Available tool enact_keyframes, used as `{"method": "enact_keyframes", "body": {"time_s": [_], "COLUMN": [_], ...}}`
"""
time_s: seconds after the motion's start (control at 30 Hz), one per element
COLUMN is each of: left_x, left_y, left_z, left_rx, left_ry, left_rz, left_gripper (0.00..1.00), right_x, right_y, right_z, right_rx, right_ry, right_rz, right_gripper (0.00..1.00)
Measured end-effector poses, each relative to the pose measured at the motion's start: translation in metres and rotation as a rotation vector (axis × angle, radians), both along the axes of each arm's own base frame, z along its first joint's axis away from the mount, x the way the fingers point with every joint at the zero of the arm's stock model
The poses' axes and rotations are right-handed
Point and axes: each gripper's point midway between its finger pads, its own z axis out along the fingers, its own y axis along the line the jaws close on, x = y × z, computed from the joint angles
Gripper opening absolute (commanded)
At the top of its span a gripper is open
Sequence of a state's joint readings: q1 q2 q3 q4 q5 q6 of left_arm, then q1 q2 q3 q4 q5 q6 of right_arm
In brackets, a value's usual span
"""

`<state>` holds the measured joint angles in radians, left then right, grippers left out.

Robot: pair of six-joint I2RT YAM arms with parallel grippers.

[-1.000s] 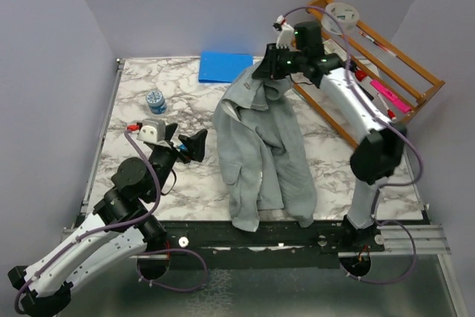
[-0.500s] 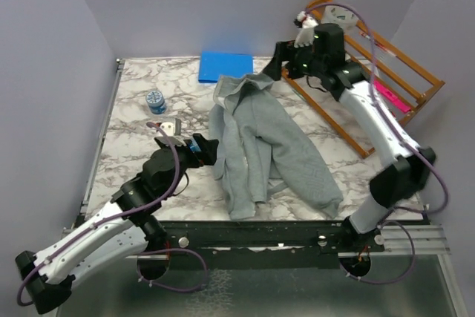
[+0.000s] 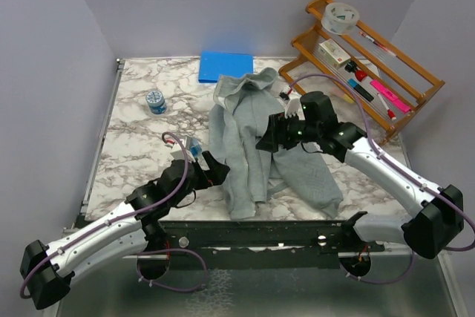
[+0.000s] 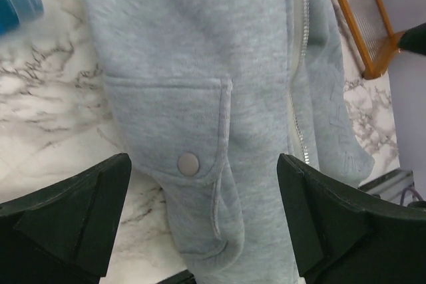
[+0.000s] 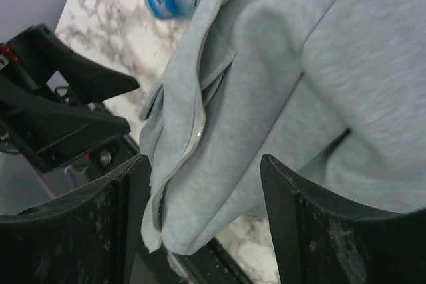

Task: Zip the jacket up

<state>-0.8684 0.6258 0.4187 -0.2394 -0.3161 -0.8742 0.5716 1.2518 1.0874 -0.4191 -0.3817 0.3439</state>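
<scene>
Jacket (image 3: 237,131) lies unzipped, hem at the table (image 3: 141,139) near edge, left fingers (image 4: 66,217) and right fingers (image 5: 313,237) wide, empty.

The left arm (image 3: 104,231) stretches low from its base at the near left corner, angled up and to the right, with the wrist nearly level. The left gripper (image 3: 215,170) points right, its fingers (image 4: 66,217) spread wide. The right arm (image 3: 386,168) reaches from the near right corner inward and leftward, forearm sloping down. The right gripper (image 3: 264,141) faces left toward the other, its fingers (image 5: 306,231) also wide apart.
</scene>
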Motion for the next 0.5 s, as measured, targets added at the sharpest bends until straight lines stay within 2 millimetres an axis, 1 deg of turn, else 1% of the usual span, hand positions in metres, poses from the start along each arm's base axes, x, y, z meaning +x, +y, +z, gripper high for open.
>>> {"method": "enact_keyframes", "body": {"time_s": [0.07,0.13,0.2,0.3,0.33,0.4,0.47,0.5], "left_x": [-0.007,-0.015,-0.024,-0.037,-0.041,-0.047,-0.052,-0.053], "left_y": [-0.005,-0.011,-0.018,-0.027,-0.031,-0.037,-0.042,-0.043], "left_z": [-0.009,-0.015,-0.021,-0.031,-0.033,-0.038,-0.043,-0.047], "left_rx": [-0.017,-0.034,-0.050,-0.059,-0.059,-0.056,-0.053,-0.050], "left_ry": [0.037,0.067,0.100,0.142,0.156,0.178,0.202,0.216], "left_rz": [-0.020,-0.042,-0.063,-0.095,-0.108,-0.125,-0.133,-0.130], "left_gripper": [0.96,0.96,0.96,0.94,0.91,0.81,0.71,0.69], "right_x": [-0.014,-0.019,-0.021,-0.022,-0.022,-0.023,-0.023,-0.024], "right_y": [0.006,0.005,0.005,0.008,0.010,0.013,0.015,0.015], "right_z": [-0.019,-0.030,-0.035,-0.030,-0.027,-0.022,-0.021,-0.023], "right_rx": [0.003,0.011,0.024,0.056,0.069,0.092,0.105,0.104], "right_ry": [0.057,0.094,0.111,0.111,0.105,0.097,0.099,0.101], "right_rz": [0.020,0.010,-0.001,0.003,0.011,0.024,0.029,0.029], "right_gripper": [0.70,0.70,0.69,0.64,0.62,0.59,0.59,0.58]}}
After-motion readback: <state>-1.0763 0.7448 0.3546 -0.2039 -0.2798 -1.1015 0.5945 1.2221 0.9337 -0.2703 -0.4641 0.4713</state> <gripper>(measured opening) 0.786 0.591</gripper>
